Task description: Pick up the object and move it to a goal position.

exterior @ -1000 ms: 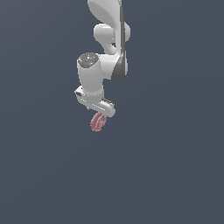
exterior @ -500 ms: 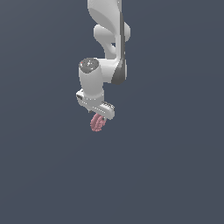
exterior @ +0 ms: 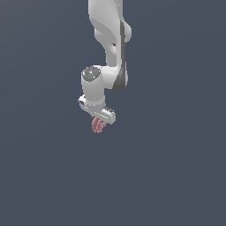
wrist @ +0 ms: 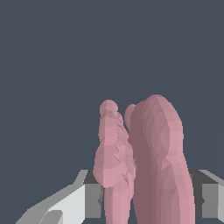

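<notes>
The object is a small dusty-pink lumpy cluster [exterior: 98,126] that lies just under my white gripper [exterior: 99,123] in the middle of the exterior view, on the dark floor. The gripper is open around it. In the wrist view the pink cluster [wrist: 144,157] fills the space between the two fingers [wrist: 92,199] and pokes out past them. The fingertips themselves are hidden by the hand in the exterior view.
A plain dark grey-blue surface [exterior: 167,176] lies all around. The white arm [exterior: 108,39] comes down from the exterior view's upper middle. No goal marker shows.
The arm has come down a little towards the pink cluster; the cluster has not moved.
</notes>
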Tool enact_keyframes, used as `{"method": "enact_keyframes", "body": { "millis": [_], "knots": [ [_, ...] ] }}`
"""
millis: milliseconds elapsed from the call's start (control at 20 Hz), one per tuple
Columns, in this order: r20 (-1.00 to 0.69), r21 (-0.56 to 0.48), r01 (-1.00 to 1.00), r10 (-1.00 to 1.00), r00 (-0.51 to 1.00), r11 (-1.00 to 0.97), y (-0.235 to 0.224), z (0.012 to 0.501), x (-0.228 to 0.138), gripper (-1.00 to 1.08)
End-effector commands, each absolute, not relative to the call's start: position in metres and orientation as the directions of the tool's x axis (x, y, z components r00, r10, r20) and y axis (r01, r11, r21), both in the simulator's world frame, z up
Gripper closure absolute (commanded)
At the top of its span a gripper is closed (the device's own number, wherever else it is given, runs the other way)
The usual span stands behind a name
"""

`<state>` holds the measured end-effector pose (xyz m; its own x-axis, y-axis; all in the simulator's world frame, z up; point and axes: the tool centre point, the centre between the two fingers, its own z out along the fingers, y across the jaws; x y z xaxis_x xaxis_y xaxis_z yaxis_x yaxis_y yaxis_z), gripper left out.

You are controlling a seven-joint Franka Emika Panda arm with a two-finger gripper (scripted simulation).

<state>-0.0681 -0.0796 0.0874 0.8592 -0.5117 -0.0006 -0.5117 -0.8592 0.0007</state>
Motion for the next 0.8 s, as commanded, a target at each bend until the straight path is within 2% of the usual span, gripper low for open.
{"method": "enact_keyframes", "body": {
  "millis": [0, 750],
  "knots": [
    [0.0, 0.0, -0.512, -0.512, 0.859, -0.859, -0.0794, 0.0867, -0.0677, 1.08],
    [0.001, 0.0, -0.512, -0.512, 0.859, -0.859, -0.0803, 0.0952, -0.0628, 1.08]
  ]
}}
